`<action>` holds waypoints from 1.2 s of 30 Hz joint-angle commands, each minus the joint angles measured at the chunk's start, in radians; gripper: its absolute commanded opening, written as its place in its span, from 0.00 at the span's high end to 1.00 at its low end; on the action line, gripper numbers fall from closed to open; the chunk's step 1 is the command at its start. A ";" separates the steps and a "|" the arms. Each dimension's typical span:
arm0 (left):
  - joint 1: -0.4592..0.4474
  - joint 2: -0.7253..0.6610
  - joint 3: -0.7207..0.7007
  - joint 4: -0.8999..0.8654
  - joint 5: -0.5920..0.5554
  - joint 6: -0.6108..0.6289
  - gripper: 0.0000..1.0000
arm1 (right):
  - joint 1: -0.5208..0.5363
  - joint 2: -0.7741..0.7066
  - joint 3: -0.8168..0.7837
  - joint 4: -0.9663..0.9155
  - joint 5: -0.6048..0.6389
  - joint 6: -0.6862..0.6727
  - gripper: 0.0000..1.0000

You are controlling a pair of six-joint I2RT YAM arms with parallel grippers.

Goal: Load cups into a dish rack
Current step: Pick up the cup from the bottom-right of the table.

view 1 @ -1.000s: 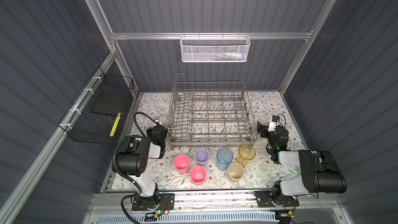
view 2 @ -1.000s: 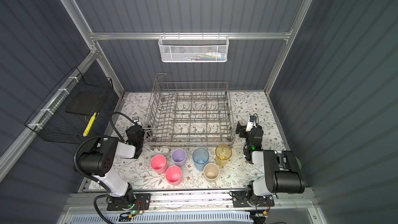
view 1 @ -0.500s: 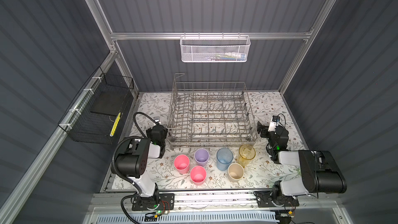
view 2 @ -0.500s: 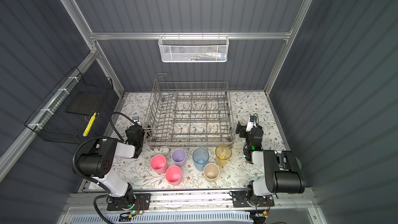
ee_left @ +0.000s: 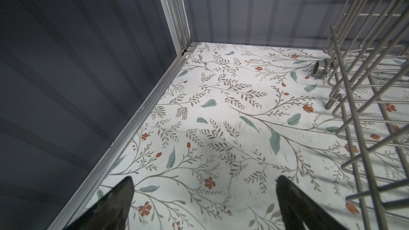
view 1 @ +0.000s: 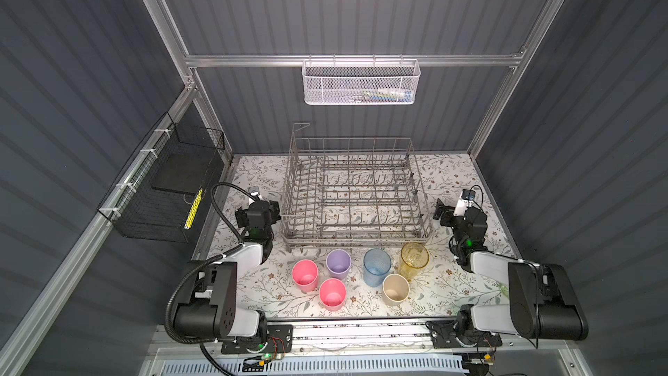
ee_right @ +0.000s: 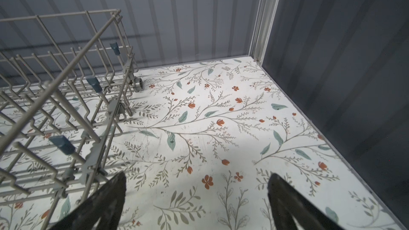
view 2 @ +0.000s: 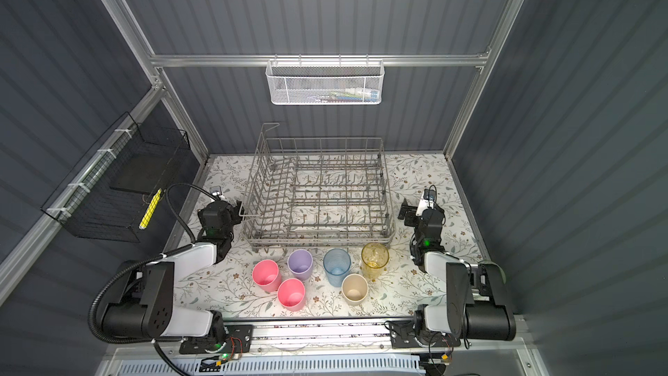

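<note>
Grey wire dish rack (view 1: 356, 238) with upright tines stands on floral-print tabletop (view 1: 452, 175). Just before it stand opaque pink cups (view 1: 304, 276), lilac cup (view 1: 338, 264), beige cup (view 1: 395, 289), ribbed translucent blue cup (view 1: 377, 272) and amber cup (view 1: 414, 260). Left gripper (ee_left: 204, 178) and right gripper (ee_right: 198, 174) flank the rack, both released.

The grey wire dish rack (view 1: 356, 193) sits empty mid-frame. Just below it, upright, stand two pink cups (view 1: 304, 275), a lilac cup (view 1: 338, 264), blue cup (view 1: 377, 271), amber cup (view 1: 414, 260) and beige cup (view 1: 395, 289).
</note>
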 commanded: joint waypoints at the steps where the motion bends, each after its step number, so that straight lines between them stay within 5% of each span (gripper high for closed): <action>1: 0.004 -0.065 0.060 -0.108 -0.042 -0.020 0.00 | 0.006 -0.055 0.041 -0.131 0.050 0.023 0.01; 19: -0.047 -0.238 0.269 -0.450 0.038 -0.122 0.00 | 0.014 -0.414 0.157 -0.558 0.082 0.145 0.01; 36: -0.111 -0.289 0.401 -0.519 0.272 -0.166 0.00 | -0.003 -0.544 0.648 -1.576 0.103 0.276 0.01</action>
